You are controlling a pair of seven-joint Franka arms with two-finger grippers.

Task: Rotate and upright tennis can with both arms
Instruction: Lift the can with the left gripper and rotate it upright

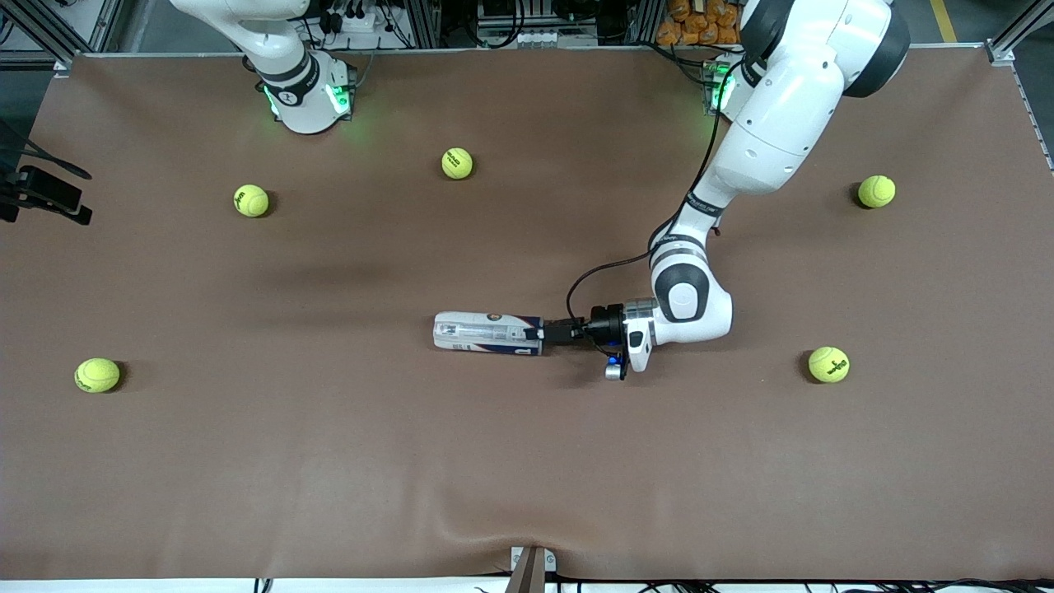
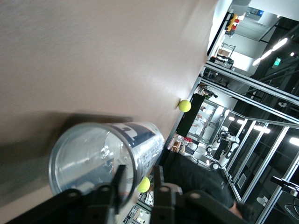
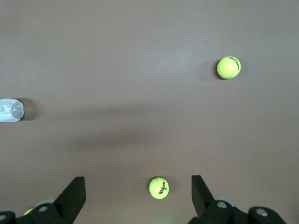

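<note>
The tennis can, clear with a white and dark-blue label, lies on its side in the middle of the table. Its open end points toward the left arm's end. My left gripper is low at that open end. In the left wrist view the gripper is open and straddles the can's rim wall, one finger inside and one outside, with gaps either side. My right gripper is open and empty, high above the table. Its view shows the can's closed end at the edge. The right arm's base shows in the front view; the arm waits.
Several yellow-green tennis balls lie scattered on the brown table: three toward the right arm's end, two toward the left arm's end. The right wrist view shows three balls.
</note>
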